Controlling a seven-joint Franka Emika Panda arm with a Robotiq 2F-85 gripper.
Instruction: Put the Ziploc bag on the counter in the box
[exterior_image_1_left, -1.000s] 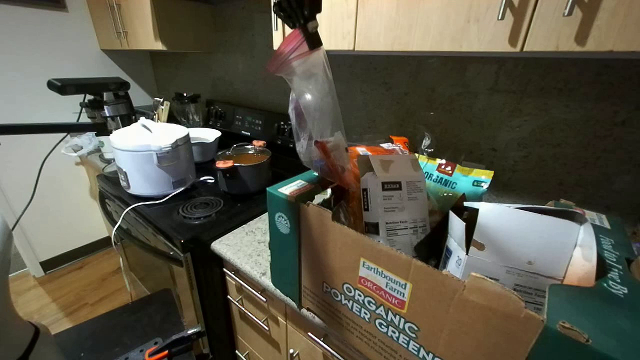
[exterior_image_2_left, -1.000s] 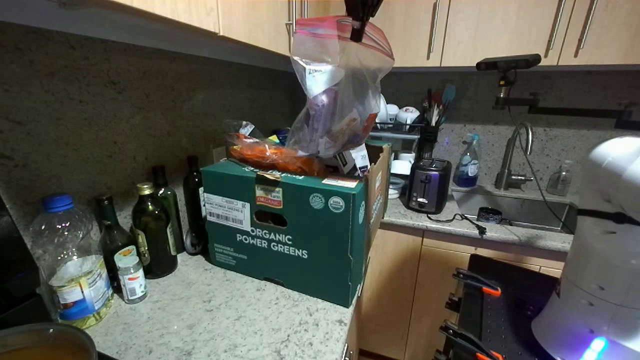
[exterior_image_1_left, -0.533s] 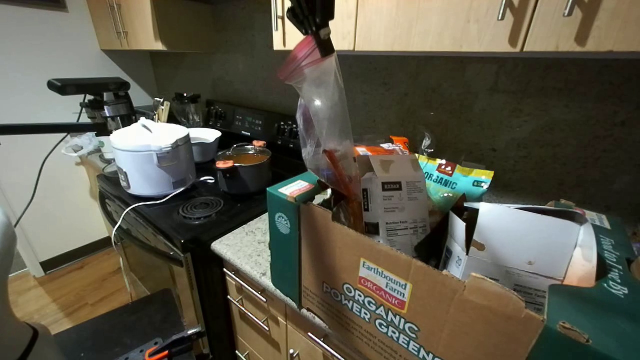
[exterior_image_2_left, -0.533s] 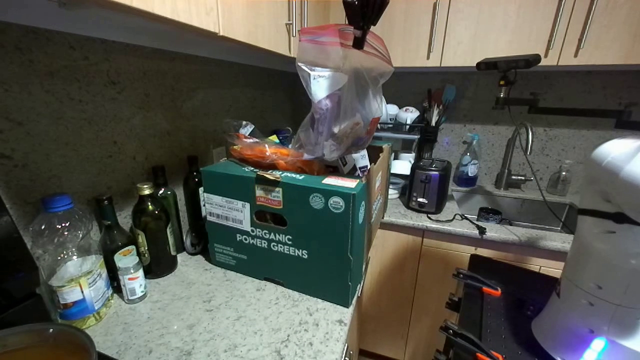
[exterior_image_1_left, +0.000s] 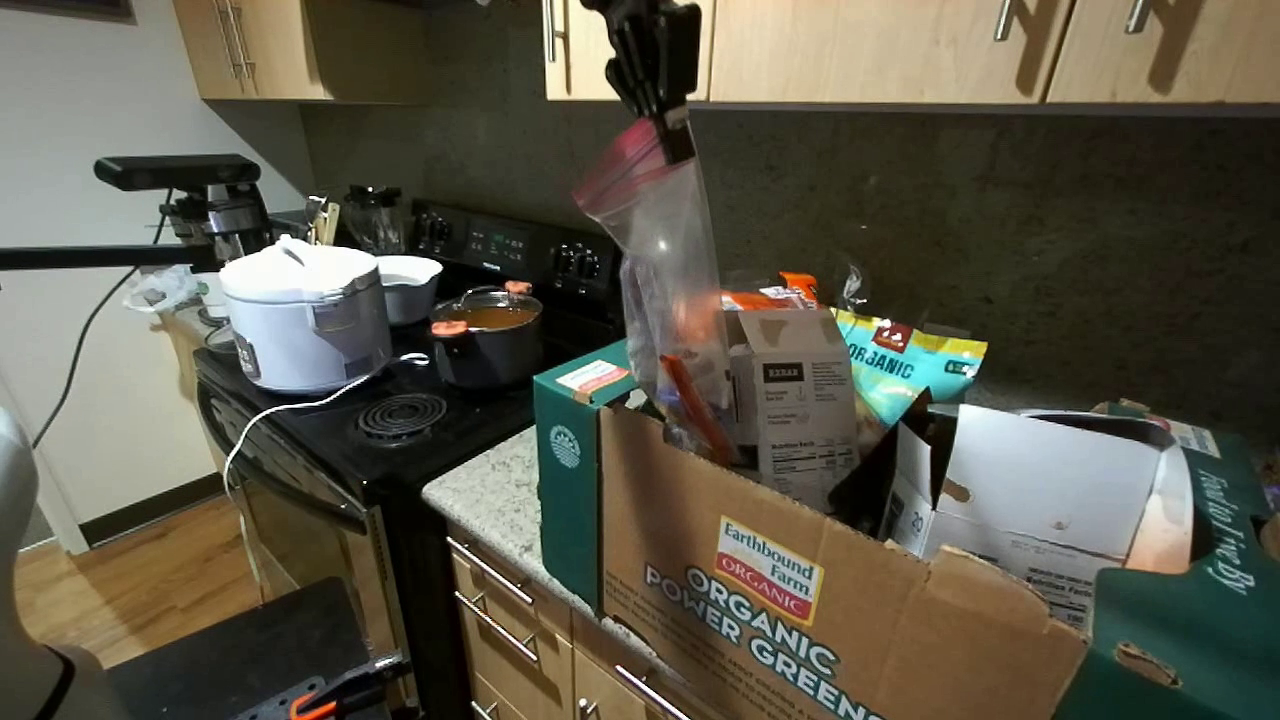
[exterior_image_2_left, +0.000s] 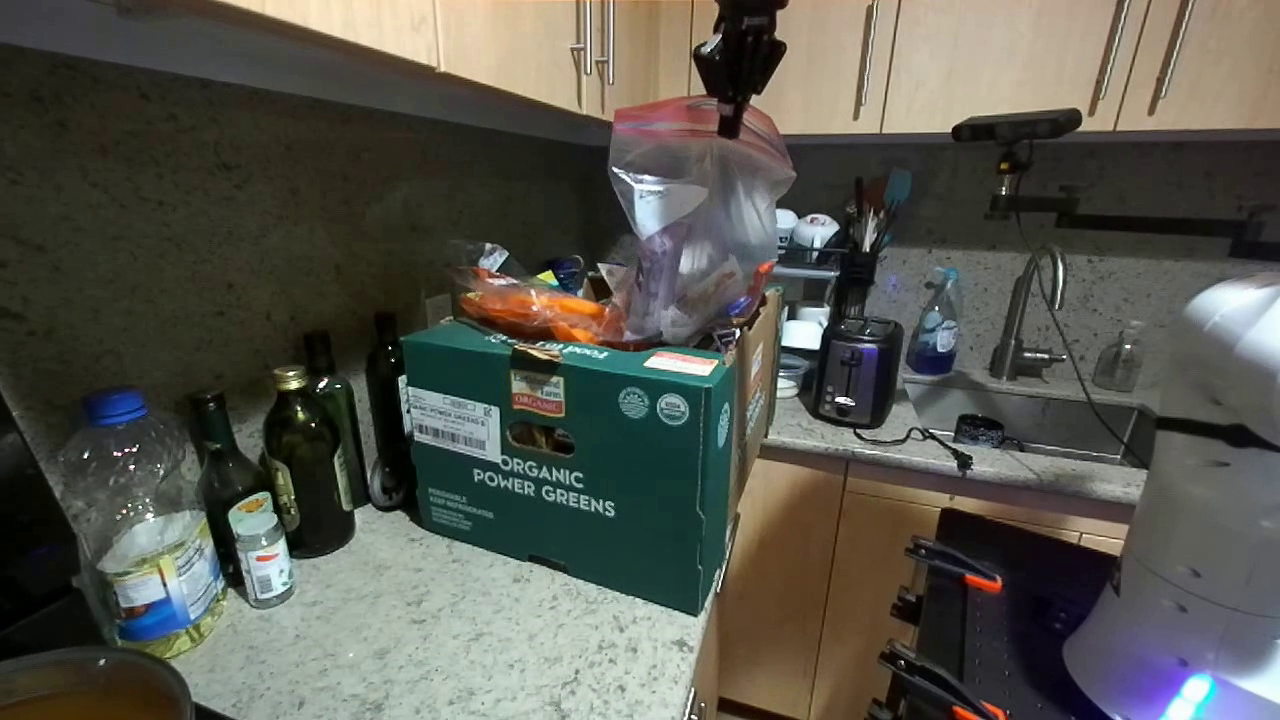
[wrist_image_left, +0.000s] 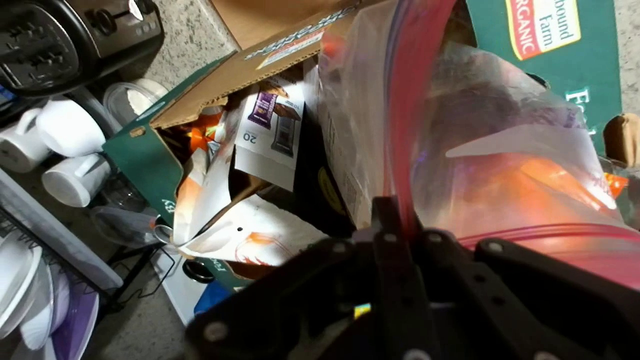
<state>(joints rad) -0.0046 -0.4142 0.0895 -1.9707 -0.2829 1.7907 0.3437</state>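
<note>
My gripper is shut on the pink zip edge of the translucent Ziploc bag, seen in both exterior views (exterior_image_1_left: 676, 145) (exterior_image_2_left: 731, 122) and in the wrist view (wrist_image_left: 397, 215). The bag (exterior_image_1_left: 660, 240) hangs upright below the fingers; its body (exterior_image_2_left: 735, 215) holds purple, white and orange packets. Its lower end dips behind the rim of the cardboard box (exterior_image_1_left: 690, 530), among the contents at one end. The box's green end wall (exterior_image_2_left: 600, 440) faces an exterior view. In the wrist view the bag (wrist_image_left: 470, 195) covers part of the box (wrist_image_left: 590, 65). The box stands on the counter (exterior_image_2_left: 450, 630).
In the box are a grey-white carton (exterior_image_1_left: 800, 400), an open white carton (exterior_image_1_left: 1050, 480), a teal packet (exterior_image_1_left: 890, 360) and an orange packet (exterior_image_2_left: 530, 310). Bottles (exterior_image_2_left: 305, 460) stand beside the box. A toaster (exterior_image_2_left: 858, 372) and stove pots (exterior_image_1_left: 490, 340) are nearby. Upper cabinets (exterior_image_1_left: 880, 50) hang above.
My gripper has moved down, and to the right in both exterior views, carrying the bag. The bag's lower end has sunk from above the box rim to behind it.
</note>
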